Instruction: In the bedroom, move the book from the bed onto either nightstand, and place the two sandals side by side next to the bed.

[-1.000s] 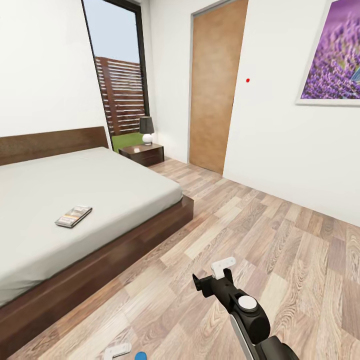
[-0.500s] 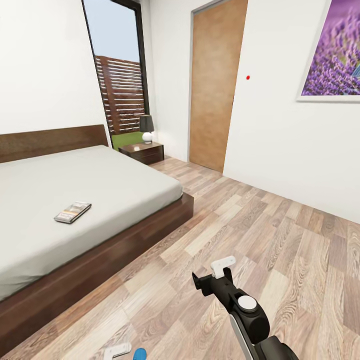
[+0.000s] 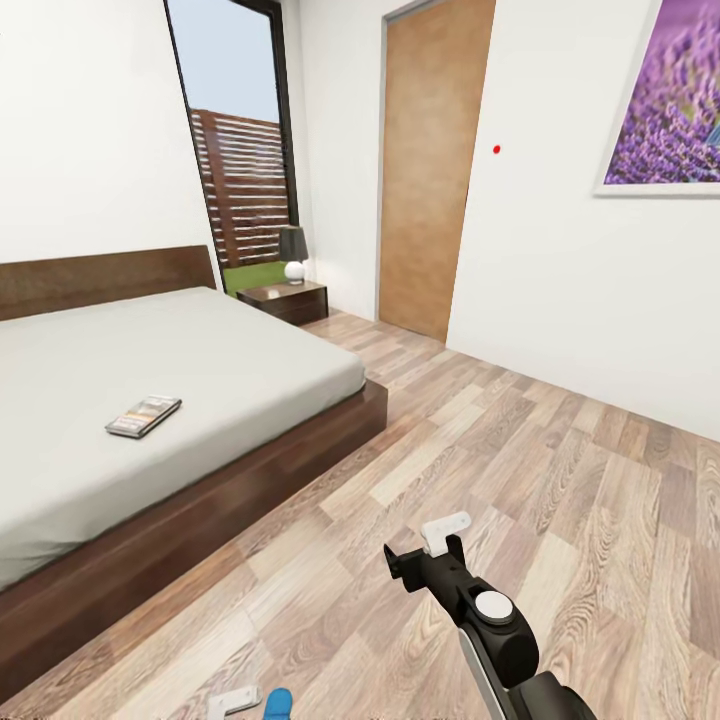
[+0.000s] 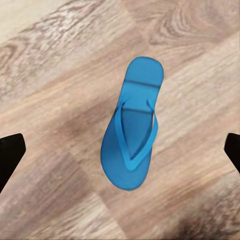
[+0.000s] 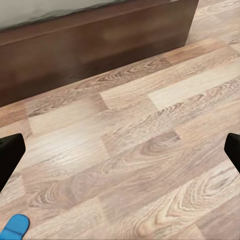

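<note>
The book (image 3: 143, 415) lies flat on the pale mattress of the bed (image 3: 200, 350), near its floor-side edge. A nightstand (image 3: 285, 300) with a lamp stands beyond the bed by the window. One blue sandal (image 4: 132, 145) lies strap up on the wood floor, directly beneath my left gripper (image 4: 120, 152), which hangs open above it without touching. The sandal's tip (image 3: 277, 703) pokes in at the bottom edge of the head view, next to a white part of my left gripper (image 3: 233, 702). My right gripper (image 3: 425, 550) is open and empty over bare floor; a blue sandal tip (image 5: 14, 226) shows in its wrist view.
The bed's dark wooden frame (image 5: 100, 40) runs along the floor ahead of the right gripper. A wooden door (image 3: 430, 170) and a white wall with a purple picture (image 3: 665, 100) close the room on the right. Open plank floor (image 3: 560, 470) lies between bed and wall.
The whole head view has shifted slightly, so the bed and book sit a little higher in the picture and more of the sandal's tip shows. Both grippers look unchanged.
</note>
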`<state>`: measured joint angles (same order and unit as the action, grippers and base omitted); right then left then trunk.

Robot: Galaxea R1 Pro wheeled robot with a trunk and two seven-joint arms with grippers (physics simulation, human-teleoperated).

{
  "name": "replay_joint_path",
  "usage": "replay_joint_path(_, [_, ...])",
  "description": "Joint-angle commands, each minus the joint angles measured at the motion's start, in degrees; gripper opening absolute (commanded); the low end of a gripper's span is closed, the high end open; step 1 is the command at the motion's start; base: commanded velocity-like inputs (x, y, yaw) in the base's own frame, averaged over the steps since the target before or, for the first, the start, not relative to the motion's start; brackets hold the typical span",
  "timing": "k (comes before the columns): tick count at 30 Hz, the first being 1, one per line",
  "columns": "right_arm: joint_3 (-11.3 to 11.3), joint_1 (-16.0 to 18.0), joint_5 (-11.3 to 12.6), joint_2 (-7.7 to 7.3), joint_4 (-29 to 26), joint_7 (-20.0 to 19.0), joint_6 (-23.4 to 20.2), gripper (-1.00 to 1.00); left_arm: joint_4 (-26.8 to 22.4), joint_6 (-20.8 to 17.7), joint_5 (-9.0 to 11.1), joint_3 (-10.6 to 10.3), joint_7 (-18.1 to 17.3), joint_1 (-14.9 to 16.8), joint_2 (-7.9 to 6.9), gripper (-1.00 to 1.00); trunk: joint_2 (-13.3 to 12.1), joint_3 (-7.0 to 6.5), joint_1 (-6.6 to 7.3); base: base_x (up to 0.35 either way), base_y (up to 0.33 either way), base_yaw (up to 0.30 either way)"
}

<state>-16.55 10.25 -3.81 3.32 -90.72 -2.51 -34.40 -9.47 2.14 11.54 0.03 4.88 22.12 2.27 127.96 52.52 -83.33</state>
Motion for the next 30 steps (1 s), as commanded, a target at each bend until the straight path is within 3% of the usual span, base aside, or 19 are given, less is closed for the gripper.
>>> replay_joint_path(1, [0.0,0.0,-0.4,0.02,-0.1,-0.3,-0.3,1.0,0.0,0.4,0.3,0.0,0.1,0.0,0.02,1.0,0.4,0.24,-0.22,0.0,0.0,0.0])
replay_joint_path(30, [-0.1,0.0,-0.5,0.13,0.1,0.2,-0.5,1.0,-0.2,1.4,0.2,-0.4,1.3,0.1,-0.09,1.0,12.1,5.44,-6.58,0.0,0.0,0.0])
